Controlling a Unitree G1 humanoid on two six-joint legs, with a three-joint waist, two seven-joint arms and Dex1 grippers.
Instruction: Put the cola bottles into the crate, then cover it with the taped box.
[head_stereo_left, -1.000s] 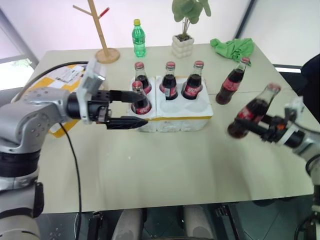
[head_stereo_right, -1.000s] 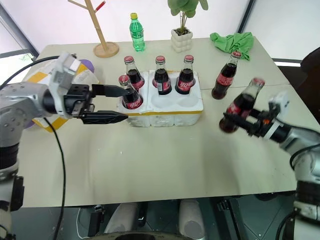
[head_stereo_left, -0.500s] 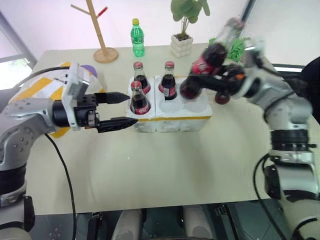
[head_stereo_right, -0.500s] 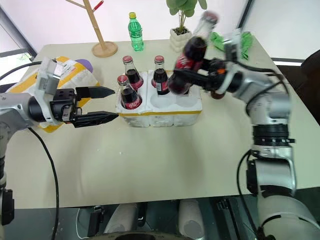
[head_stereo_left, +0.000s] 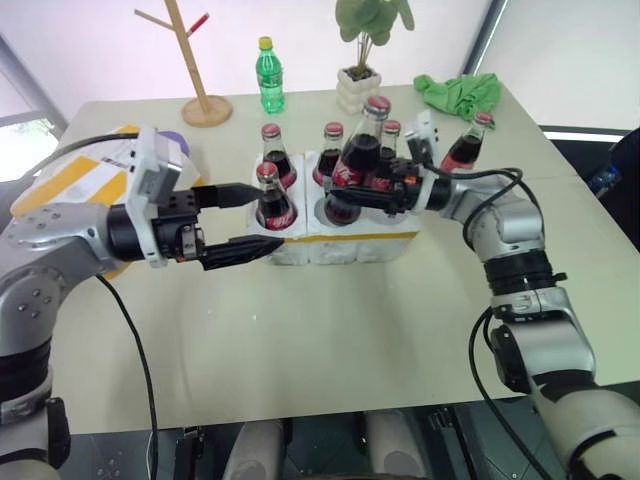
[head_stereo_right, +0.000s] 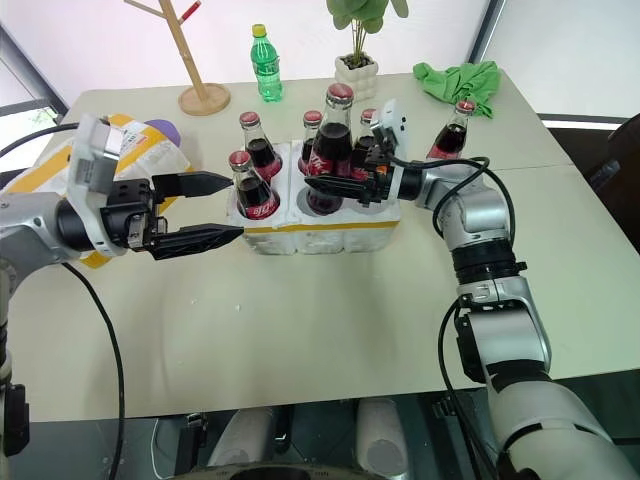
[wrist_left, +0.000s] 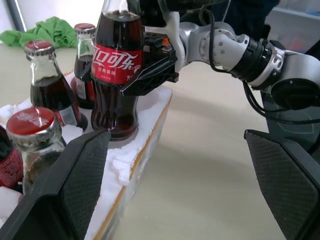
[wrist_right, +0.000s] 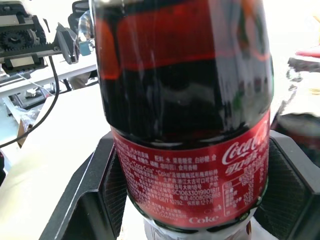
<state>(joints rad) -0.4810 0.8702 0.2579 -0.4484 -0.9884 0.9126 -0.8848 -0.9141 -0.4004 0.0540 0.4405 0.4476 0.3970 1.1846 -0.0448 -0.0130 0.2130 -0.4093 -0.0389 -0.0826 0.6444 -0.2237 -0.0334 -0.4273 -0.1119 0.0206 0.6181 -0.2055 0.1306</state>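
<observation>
Step in hand: seating bottle five. My right gripper (head_stereo_left: 345, 190) is clamped around the body of a cola bottle (head_stereo_left: 358, 160), upright with a slight lean, its base over the front middle hole of the crate (head_stereo_left: 345, 240). From the left wrist view the base looks right at the foam, partly in the hole; can't tell if it's fully seated.

My left gripper (head_stereo_left: 250, 215) is spread wide and empty, pointing in at the crate's near left corner. The front-left bottle (head_stereo_left: 273, 197) stands just past its upper finger, not gripped. Three more bottles stand in the back row behind my right fingers. The sixth bottle (head_stereo_left: 466, 146) is on the table past my right wrist, well outside the crate. Taped box (head_stereo_left: 75, 180) sits behind my left arm, partly hidden by it.

Next move, as I judge it: straighten the bottle over the hole, push down till it bottoms out, let go, back out without clipping the back-row necks. Then fetch the sixth bottle for the front right hole. Lid comes last.

Versus a second ago: my right arm has swung in from far off to the side of the crate, carrying this bottle across and tipping it from a strong lean to near upright. Left gripper is about where it was, just as wide.
</observation>
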